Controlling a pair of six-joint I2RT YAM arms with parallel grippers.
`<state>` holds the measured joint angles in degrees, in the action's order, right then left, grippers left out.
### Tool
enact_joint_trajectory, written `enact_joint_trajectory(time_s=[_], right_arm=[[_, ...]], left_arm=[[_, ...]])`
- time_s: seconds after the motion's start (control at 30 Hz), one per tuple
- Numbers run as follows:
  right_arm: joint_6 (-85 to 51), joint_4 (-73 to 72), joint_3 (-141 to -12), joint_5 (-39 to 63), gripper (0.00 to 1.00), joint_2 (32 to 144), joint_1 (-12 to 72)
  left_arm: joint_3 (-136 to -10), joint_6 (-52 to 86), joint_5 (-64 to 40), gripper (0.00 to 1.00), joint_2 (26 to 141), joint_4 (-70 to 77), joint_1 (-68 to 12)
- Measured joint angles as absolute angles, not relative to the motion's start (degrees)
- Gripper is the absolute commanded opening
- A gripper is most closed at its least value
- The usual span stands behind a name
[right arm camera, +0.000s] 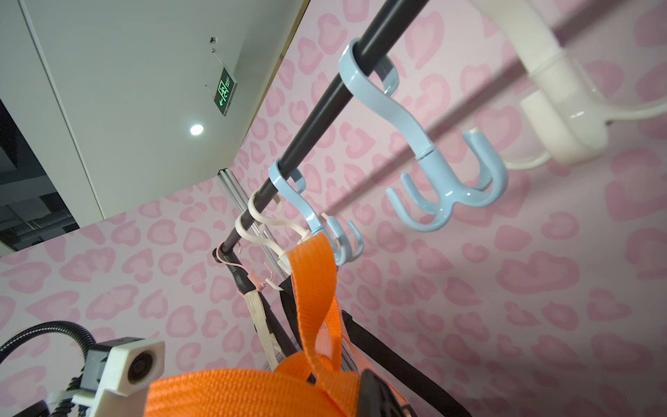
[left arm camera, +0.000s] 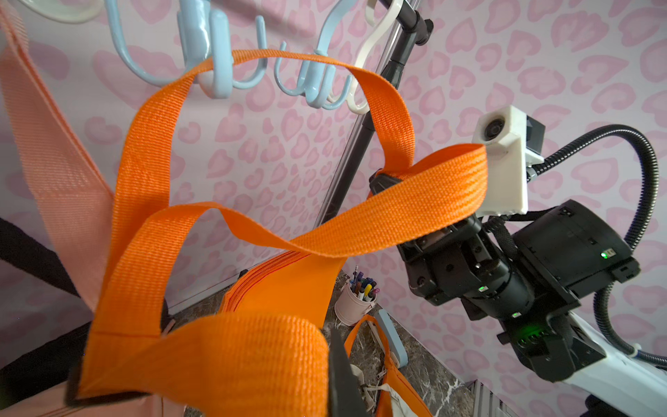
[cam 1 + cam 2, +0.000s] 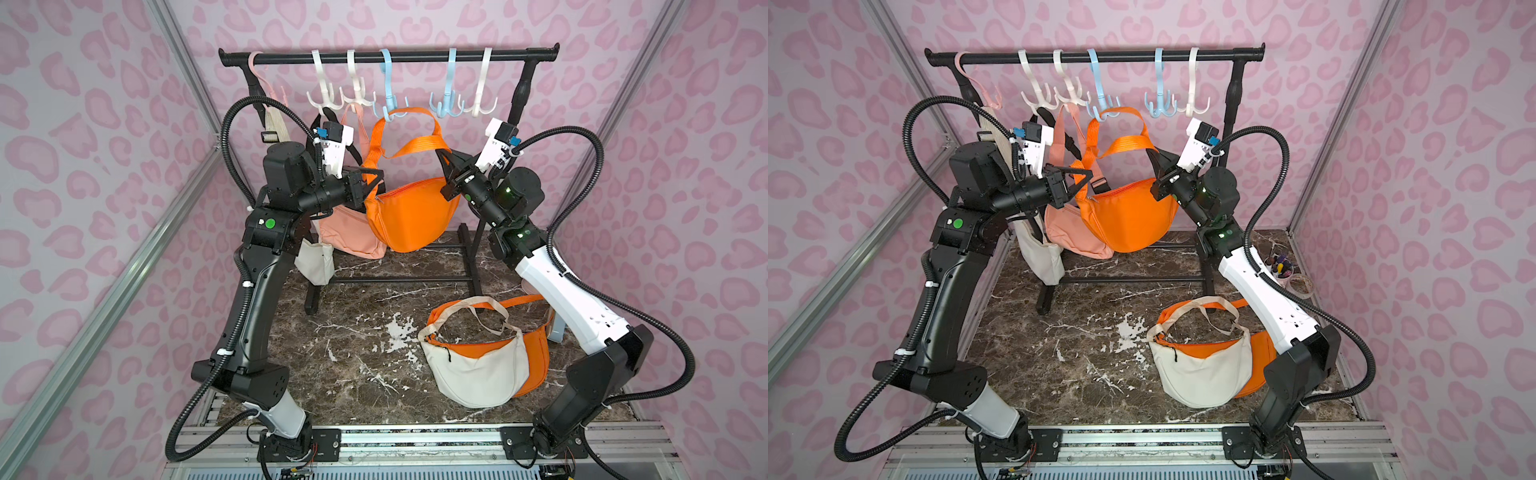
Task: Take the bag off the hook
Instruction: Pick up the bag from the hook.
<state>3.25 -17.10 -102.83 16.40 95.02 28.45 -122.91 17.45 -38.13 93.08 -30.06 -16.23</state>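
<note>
An orange bag (image 3: 411,216) (image 3: 1129,216) hangs in front of the rack in both top views. Its orange strap (image 3: 415,111) (image 2: 151,144) (image 1: 314,289) loops over a prong of a light blue hook (image 3: 388,104) (image 3: 1100,106) (image 2: 213,72) (image 1: 337,240). My left gripper (image 3: 374,180) (image 3: 1086,176) (image 2: 205,372) is shut on the strap at the bag's left end. My right gripper (image 3: 446,158) (image 3: 1156,158) (image 1: 288,397) is shut on the strap at the right end, just below the hook's level. The strap arches up slack and twisted between the two grippers.
On the black rack bar (image 3: 390,56), a peach bag (image 3: 353,237) and a cream bag (image 3: 316,262) hang to the left. An empty blue hook (image 3: 446,104) and a white hook (image 3: 482,104) hang to the right. A white bag (image 3: 473,374) lies on another orange bag (image 3: 536,357) on the marble table. A pen cup (image 3: 1281,270) stands at the right wall.
</note>
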Motion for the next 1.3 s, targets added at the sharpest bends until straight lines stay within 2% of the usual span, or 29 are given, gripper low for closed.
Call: enact_joint_trajectory(time_s=[0.27, 0.77, 1.3], right_arm=[[3.64, -13.08, -101.41, 13.47, 0.00, 91.29, 29.78], [-1.48, -0.03, -140.64, 12.51, 0.00, 112.42, 30.63], [-12.38, -14.46, -147.41, 13.80, 0.00, 119.79, 31.90]], left_arm=[[-118.02, 17.32, -36.80, 0.03, 88.77, -29.78, -16.60], [-139.02, 21.34, -28.10, 0.03, 98.78, -29.87, -16.29], [-138.21, 22.37, -21.43, 0.03, 96.73, -19.07, -15.92]])
